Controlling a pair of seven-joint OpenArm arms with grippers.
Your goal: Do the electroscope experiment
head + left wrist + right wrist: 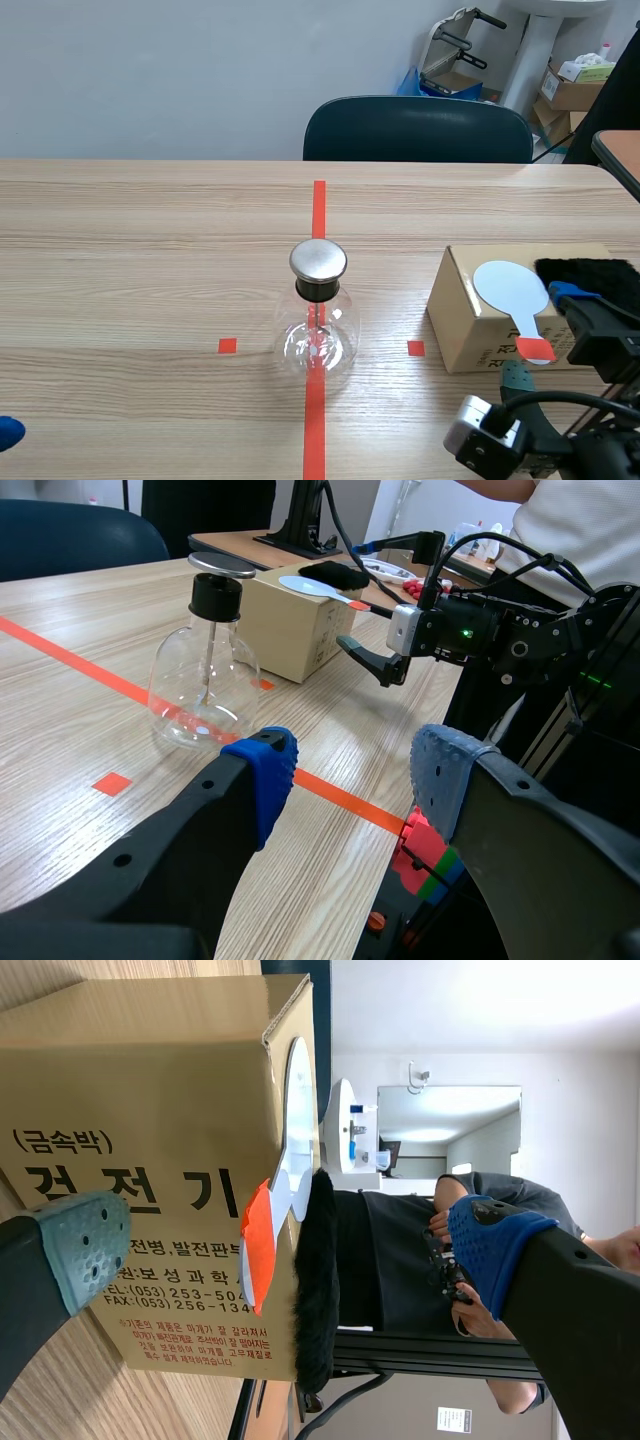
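The electroscope, a clear glass flask [318, 330] with a black neck and a flat metal disc [318, 260], stands on the orange tape line at mid-table; it also shows ahead of my left gripper [205, 680]. A white round paddle [512, 288] with an orange handle [535, 349] lies on a cardboard box [470, 325], beside a black fur pad [590, 272]. My right gripper [543, 336] is open at the box's near side, and the orange handle [258, 1245] sits between its fingers, untouched. Low at the near left, my left gripper [350, 780] is open and holds nothing.
A dark chair [418, 130] stands behind the table's far edge. Boxes and equipment [570, 85] fill the back right corner. A person in a white top [575, 525] stands off the table's right side. The table's right edge runs close behind the box.
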